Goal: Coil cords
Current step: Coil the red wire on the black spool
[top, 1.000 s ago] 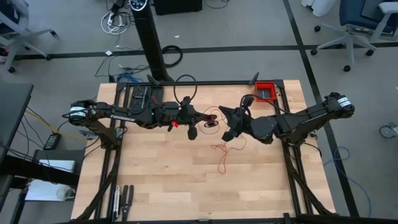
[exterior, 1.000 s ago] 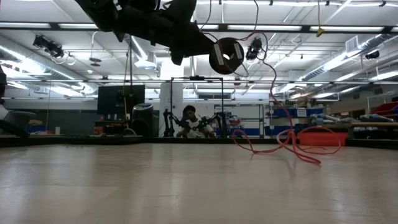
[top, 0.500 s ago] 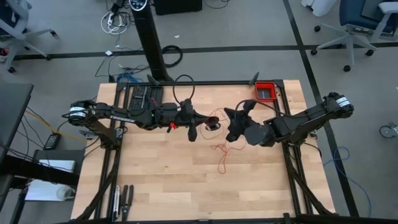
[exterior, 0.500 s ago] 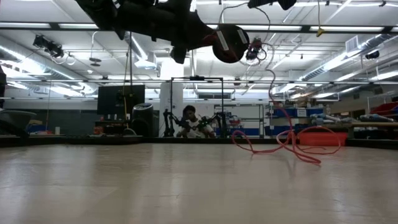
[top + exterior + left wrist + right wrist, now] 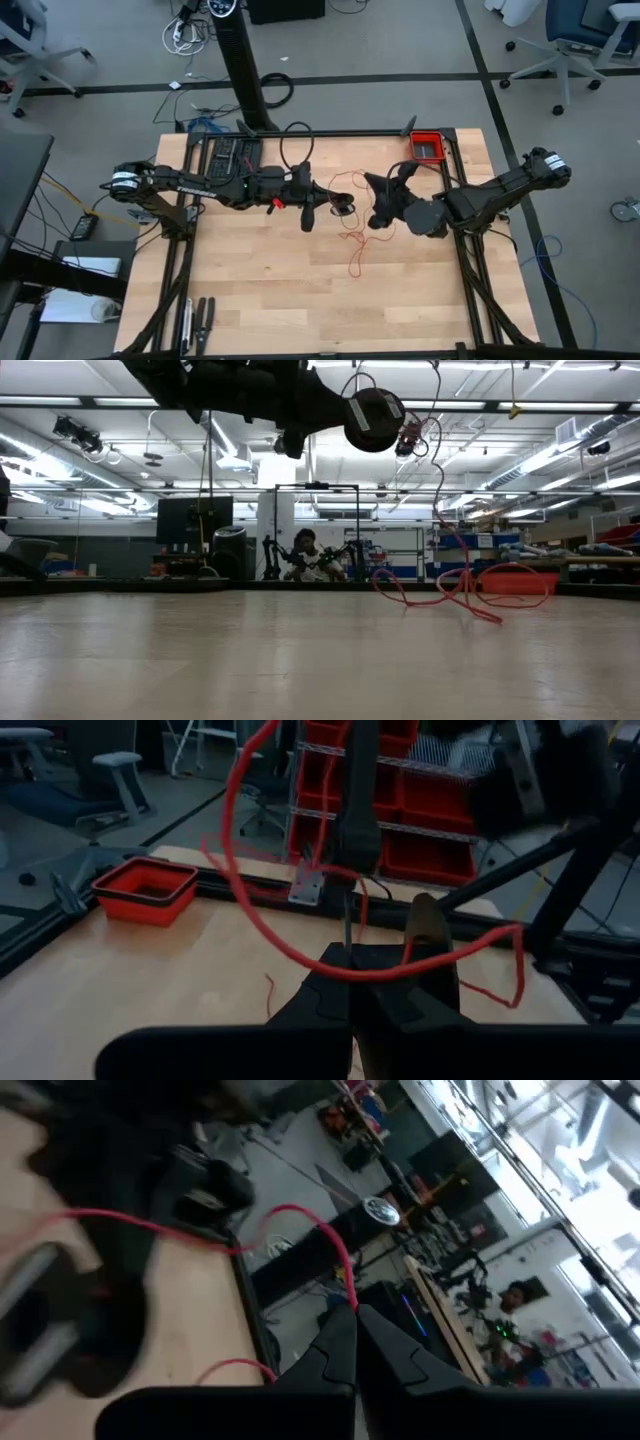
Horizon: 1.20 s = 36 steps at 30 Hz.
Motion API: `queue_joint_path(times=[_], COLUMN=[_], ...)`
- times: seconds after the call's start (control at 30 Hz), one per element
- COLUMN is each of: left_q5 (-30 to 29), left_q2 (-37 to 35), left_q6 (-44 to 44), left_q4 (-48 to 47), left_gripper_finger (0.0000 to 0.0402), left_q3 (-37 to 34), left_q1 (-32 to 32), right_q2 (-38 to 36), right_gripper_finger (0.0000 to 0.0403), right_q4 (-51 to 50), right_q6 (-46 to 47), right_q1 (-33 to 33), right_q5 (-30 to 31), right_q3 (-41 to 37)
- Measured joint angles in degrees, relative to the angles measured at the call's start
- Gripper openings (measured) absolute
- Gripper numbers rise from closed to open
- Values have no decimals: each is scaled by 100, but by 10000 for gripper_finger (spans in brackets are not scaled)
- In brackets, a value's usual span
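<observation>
Around: one red bin at the table's far right corner, one black cable loop by the left arm. One red cord, lifted mid-table, tail trailing on the wood. Left gripper clamped on a round black piece, right gripper on the cord, close together. Loops between them hard to count.

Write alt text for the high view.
Two dark arms meet over a wooden table, the left claw shut on a round black piece and the right claw on a thin red cord whose loose end trails on the tabletop. A red bin sits at the far edge.
</observation>
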Motion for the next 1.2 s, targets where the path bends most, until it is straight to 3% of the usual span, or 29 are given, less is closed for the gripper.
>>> queue_joint_path(times=[0.23,0.5,0.73,0.87,1.07,1.2], left_q5=[-64,-990,-1415,-1491,-2412,-3251], left_q2=[0,2,0,0,0,0], left_q6=[-146,-74,-1533,-1797,-2020,-1346], left_q4=[-106,16,370,323,-44,-287], left_gripper_finger=[5,5,5,5,5,5], left_q3=[0,-2,-2,-2,-2,0], left_q1=[-1,44,323,408,572,644], right_q2=[36,31,31,31,31,31], right_gripper_finger=[0,0,0,0,0,0], right_q4=[121,672,809,787,777,833], right_q6=[-258,-540,-553,-559,-555,-550], right_q1=[81,396,603,717,906,1045], right_q5=[449,177,822,1225,1187,1071], right_q3=[0,0,0,0,0,0])
